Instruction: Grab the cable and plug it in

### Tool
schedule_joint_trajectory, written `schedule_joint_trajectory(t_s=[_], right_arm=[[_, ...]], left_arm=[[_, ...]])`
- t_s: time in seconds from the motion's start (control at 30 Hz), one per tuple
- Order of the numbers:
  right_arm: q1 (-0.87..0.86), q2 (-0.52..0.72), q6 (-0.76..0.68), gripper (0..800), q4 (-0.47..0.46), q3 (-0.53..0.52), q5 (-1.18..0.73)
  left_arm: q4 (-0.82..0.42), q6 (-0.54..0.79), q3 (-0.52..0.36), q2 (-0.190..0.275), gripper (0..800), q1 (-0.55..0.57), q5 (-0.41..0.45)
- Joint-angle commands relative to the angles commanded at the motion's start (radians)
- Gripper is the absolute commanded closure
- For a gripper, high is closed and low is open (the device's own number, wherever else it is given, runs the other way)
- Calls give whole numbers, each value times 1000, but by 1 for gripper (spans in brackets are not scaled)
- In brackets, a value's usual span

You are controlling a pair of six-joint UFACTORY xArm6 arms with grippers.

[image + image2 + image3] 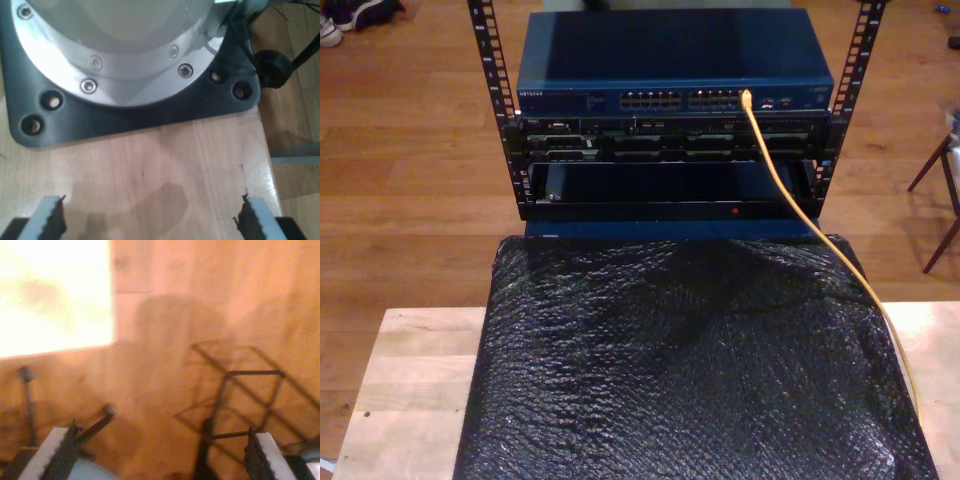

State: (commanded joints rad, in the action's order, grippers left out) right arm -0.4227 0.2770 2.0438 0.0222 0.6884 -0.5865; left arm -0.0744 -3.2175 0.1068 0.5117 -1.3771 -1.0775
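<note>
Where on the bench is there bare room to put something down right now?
Bare wood table flanks the black mat at the exterior view's left; a narrower strip sits at its right, crossed by the yellow cable. The mat top itself is open apart from the cable along its right edge. Ahead of my first gripper, wood is free up to the arm base plate.

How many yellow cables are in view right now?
1. The cable runs from a port on the blue switch, down across the black mat along the exterior view's right. Others may be hidden.
</note>
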Motion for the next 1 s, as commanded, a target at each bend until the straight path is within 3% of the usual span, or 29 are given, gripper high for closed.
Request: schedule_joint_trajectory(t_s=[0.57, 1.0], right_arm=[[-454, 242, 503, 2, -2, -109, -522], [-779, 393, 852, 2, -3, -264, -601]], left_arm=[[0, 0, 0, -2, 0, 0, 0], [0, 0, 0, -2, 0, 0, 0]])
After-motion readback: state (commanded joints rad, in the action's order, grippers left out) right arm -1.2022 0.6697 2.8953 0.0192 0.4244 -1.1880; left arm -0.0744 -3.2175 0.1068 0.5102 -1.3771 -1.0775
